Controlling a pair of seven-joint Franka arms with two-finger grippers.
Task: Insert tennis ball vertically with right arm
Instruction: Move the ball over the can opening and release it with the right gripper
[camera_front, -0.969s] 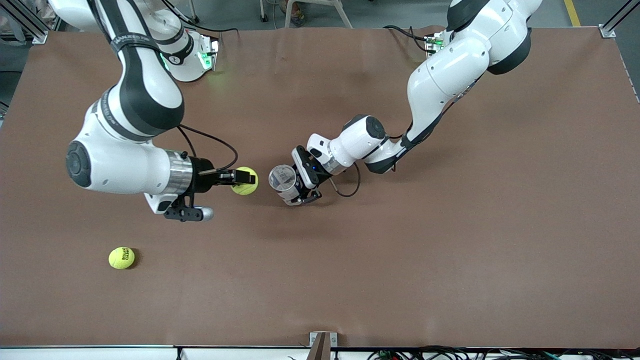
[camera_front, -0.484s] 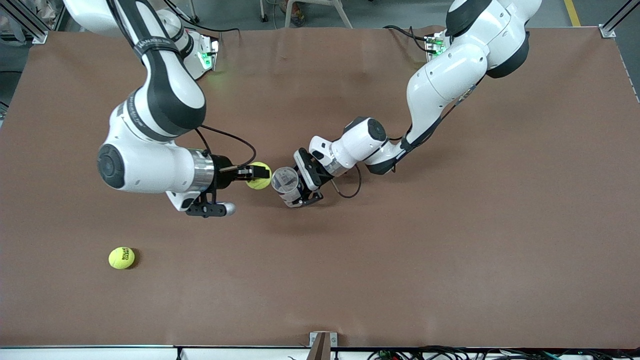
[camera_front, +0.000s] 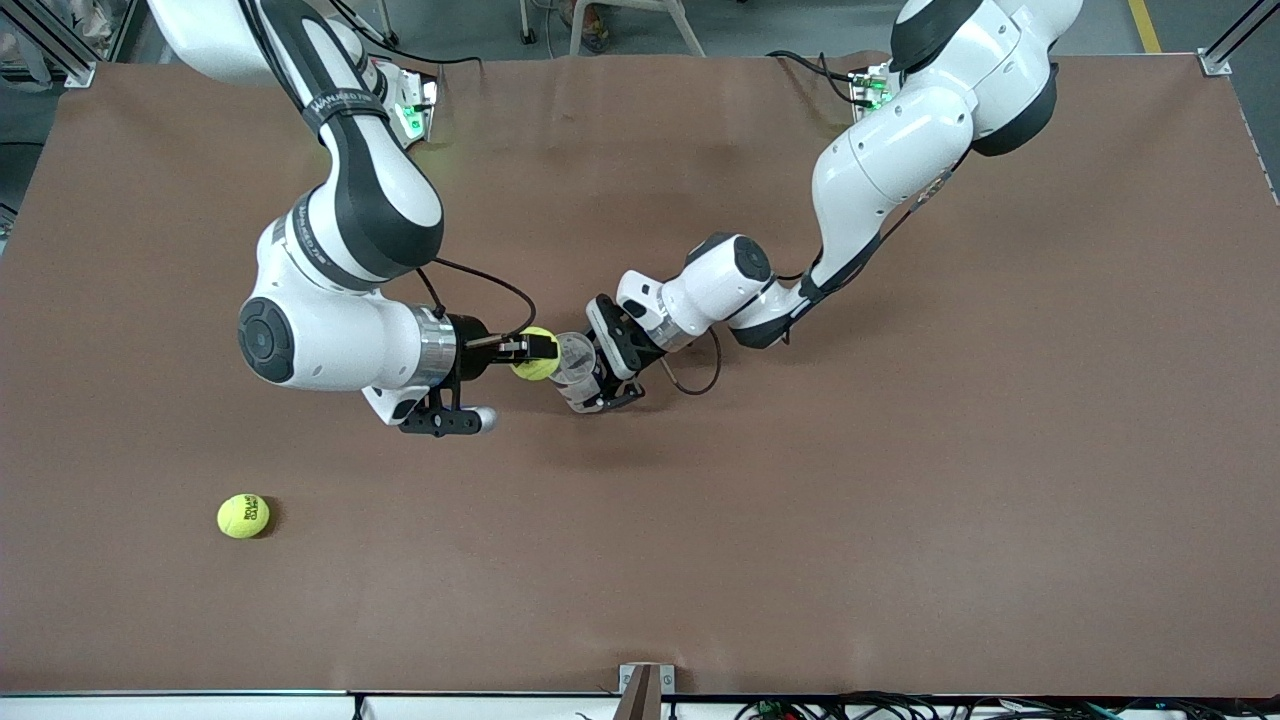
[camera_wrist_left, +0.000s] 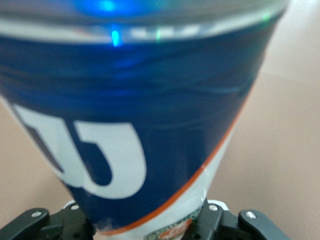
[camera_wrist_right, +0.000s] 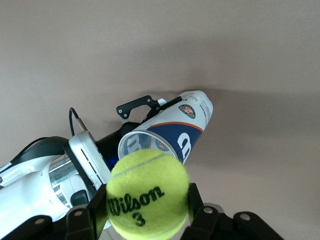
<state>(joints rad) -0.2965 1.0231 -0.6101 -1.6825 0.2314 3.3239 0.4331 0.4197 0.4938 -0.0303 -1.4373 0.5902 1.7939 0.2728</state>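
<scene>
Front view: the right gripper (camera_front: 537, 350) is clamped on a tennis ball (camera_front: 537, 366) over mid-table, right at the open mouth of a clear ball can (camera_front: 577, 358), which the left gripper (camera_front: 597, 378) grips closed. A second ball (camera_front: 243, 516) lies on the table (camera_front: 900, 500) toward the right arm's end

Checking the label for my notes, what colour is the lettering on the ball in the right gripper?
Black lettering on the yellow-green tennis ball, clearest in the right wrist view.

Held tennis ball (camera_front: 535, 367) positioned at can (camera_front: 577, 360) mouth, over table (camera_front: 900, 500) middle; second ball (camera_front: 243, 516) placed near right arm's end, nearer front edge.
</scene>
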